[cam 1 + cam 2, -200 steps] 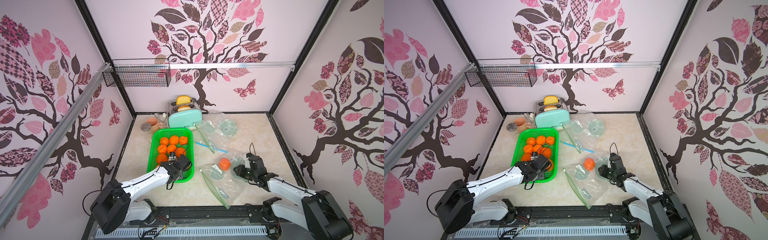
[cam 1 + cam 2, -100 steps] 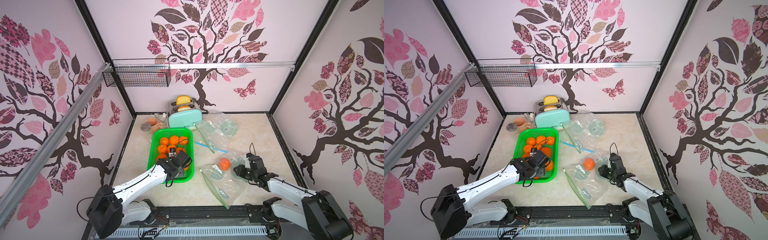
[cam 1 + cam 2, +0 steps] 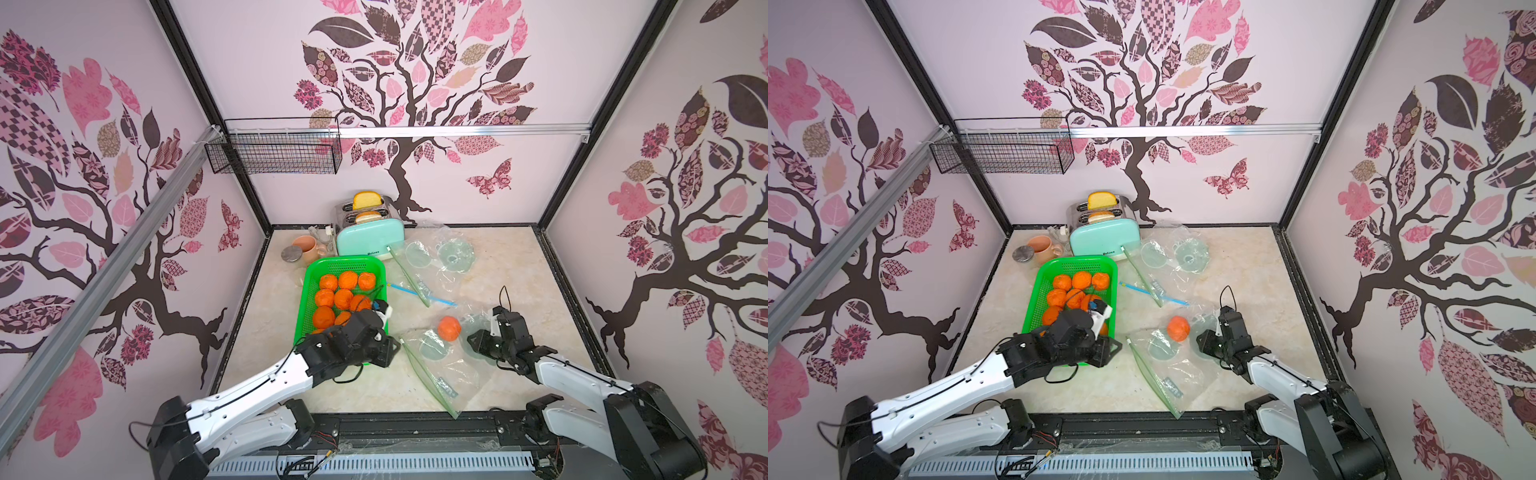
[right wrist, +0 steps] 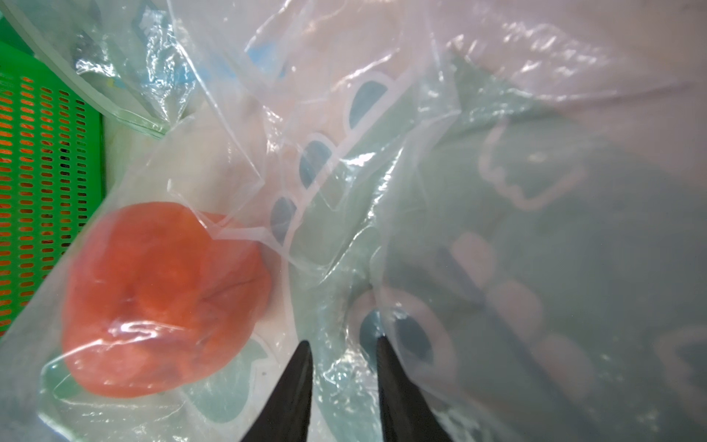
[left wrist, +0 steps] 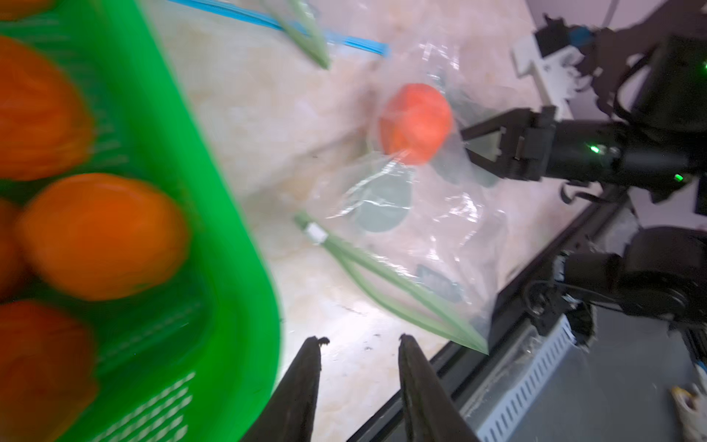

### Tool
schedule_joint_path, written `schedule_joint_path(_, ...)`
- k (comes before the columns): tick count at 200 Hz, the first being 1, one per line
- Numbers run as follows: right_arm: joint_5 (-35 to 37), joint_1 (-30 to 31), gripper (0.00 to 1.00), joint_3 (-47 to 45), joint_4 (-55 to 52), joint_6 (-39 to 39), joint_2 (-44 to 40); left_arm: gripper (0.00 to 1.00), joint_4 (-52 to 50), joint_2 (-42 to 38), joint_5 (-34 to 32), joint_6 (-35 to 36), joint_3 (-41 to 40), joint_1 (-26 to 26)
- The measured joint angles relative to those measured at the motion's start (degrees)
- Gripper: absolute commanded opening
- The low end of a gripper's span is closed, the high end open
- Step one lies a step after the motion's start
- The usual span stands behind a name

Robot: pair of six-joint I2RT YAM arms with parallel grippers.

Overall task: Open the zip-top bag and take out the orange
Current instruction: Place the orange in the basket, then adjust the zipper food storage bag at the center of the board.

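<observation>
The orange [image 3: 449, 328] [image 3: 1178, 328] lies inside the clear zip-top bag [image 3: 446, 376] [image 3: 1177, 374] on the table, front middle. In the left wrist view the bag's green zip strip [image 5: 382, 283] shows its two lips parted. My right gripper [image 3: 471, 338] [image 4: 342, 342] sits low at the bag's right end, beside the orange [image 4: 164, 298]. Its jaws stand apart with loose bag film between and over them. My left gripper [image 3: 392, 350] [image 5: 361, 340] hovers at the near right corner of the green basket [image 3: 345, 264], open and empty, left of the bag.
Several loose oranges [image 3: 334, 297] fill the green basket. More clear bags [image 3: 440, 257] and a blue zip strip [image 3: 419, 295] lie behind. A mint toaster [image 3: 370, 241], a mug [image 3: 307, 247] and a lid stand at the back. A wire basket [image 3: 276, 156] hangs on the wall.
My left arm has risen and moved right from over the basket to its near right corner and turned toward the bag, and its jaws have narrowed. The right arm, bag and orange are unchanged.
</observation>
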Motion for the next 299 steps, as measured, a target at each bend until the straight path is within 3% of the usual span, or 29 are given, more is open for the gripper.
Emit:
schedule_joint_path(11,0.17,0.02,0.32,0.00,-0.28,0.00,-0.44,0.16,2.40,4.02,1.70,0.87,0.39,-3.63)
schedule_joint_path(41,0.66,0.00,0.32,0.00,-0.61,0.20,-0.76,0.07,6.49,13.90,3.37,1.95,1.49,-9.14)
schedule_joint_path(144,1.03,0.02,0.32,0.00,-0.90,0.63,-0.76,0.04,12.48,22.21,2.10,1.33,-0.57,-9.53)
schedule_joint_path(203,1.03,0.02,0.32,0.00,-1.33,0.61,-1.62,0.15,15.82,24.85,-2.14,1.77,-0.57,-9.11)
schedule_joint_path(242,1.05,0.02,0.32,0.26,-4.76,0.63,-7.41,0.19,20.17,25.75,-3.58,3.17,-1.22,-8.66)
schedule_joint_path(299,3.19,0.02,0.32,7.80,-9.27,0.42,-13.35,0.26,26.05,25.75,-3.96,4.00,-2.91,-6.62)
